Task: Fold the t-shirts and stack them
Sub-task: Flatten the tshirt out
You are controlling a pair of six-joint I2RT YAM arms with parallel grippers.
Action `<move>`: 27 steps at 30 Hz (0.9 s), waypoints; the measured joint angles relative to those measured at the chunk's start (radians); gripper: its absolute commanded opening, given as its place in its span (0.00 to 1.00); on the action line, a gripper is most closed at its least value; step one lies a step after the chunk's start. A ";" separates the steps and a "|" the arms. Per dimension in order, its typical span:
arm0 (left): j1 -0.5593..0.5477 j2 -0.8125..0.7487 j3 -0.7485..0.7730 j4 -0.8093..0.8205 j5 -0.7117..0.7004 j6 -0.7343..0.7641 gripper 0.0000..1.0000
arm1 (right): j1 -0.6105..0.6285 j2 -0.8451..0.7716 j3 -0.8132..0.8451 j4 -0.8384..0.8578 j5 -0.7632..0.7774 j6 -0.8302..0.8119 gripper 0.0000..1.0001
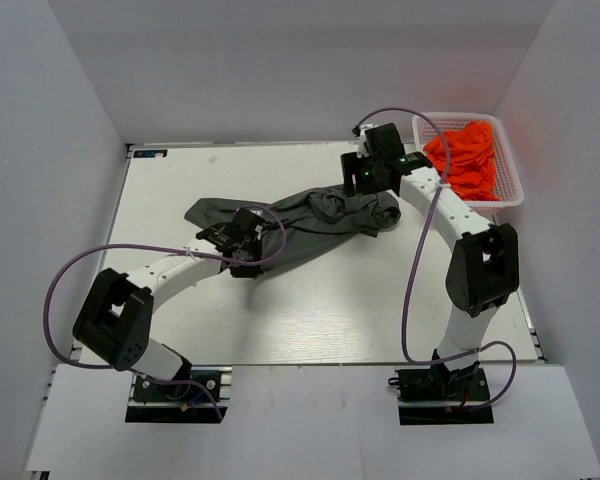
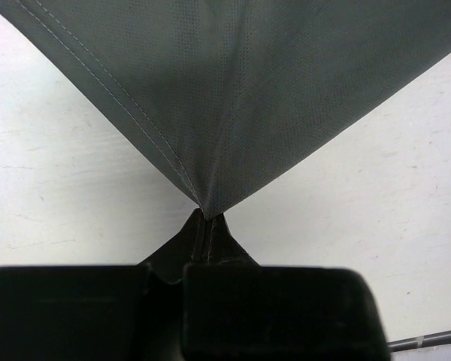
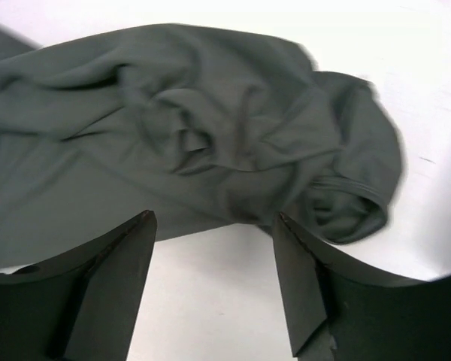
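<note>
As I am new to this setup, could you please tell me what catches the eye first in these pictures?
A crumpled grey shirt stretches across the middle of the table, an edge near its left end pinched in the shut left gripper. The right gripper hangs open just over its bunched right end. Bright orange shirts fill a pale basket at the far right corner.
</note>
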 measured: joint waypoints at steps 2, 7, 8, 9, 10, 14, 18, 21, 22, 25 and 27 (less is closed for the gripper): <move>0.000 0.000 -0.005 -0.002 0.006 0.000 0.00 | 0.031 -0.011 -0.009 0.010 -0.034 -0.016 0.67; 0.000 -0.003 -0.005 -0.009 0.010 -0.005 0.00 | 0.103 0.043 -0.035 0.022 -0.056 -0.016 0.67; 0.000 -0.010 -0.005 -0.015 0.010 -0.005 0.00 | 0.111 0.048 -0.058 0.026 -0.047 -0.011 0.67; 0.000 -0.018 -0.005 -0.020 0.007 -0.006 0.00 | 0.116 0.048 -0.092 0.027 -0.038 0.002 0.67; 0.000 -0.030 -0.005 -0.025 0.005 -0.008 0.00 | 0.116 0.046 -0.120 0.024 -0.025 0.011 0.67; 0.000 -0.079 -0.005 -0.043 -0.002 -0.012 0.00 | 0.104 0.010 -0.280 0.036 0.057 0.064 0.68; 0.000 -0.097 -0.004 -0.054 -0.015 -0.018 0.00 | 0.089 -0.075 -0.433 0.031 0.130 0.102 0.68; 0.000 -0.097 -0.004 -0.071 -0.023 -0.019 0.00 | 0.084 -0.096 -0.466 0.034 0.181 0.118 0.68; 0.000 -0.097 -0.004 -0.075 -0.024 -0.020 0.00 | 0.084 -0.096 -0.468 0.037 0.195 0.121 0.68; 0.000 -0.101 -0.003 -0.083 -0.027 -0.023 0.00 | 0.081 -0.083 -0.469 0.072 0.221 0.134 0.68; 0.000 -0.111 -0.002 -0.089 -0.027 -0.026 0.00 | 0.079 -0.066 -0.463 0.095 0.222 0.140 0.68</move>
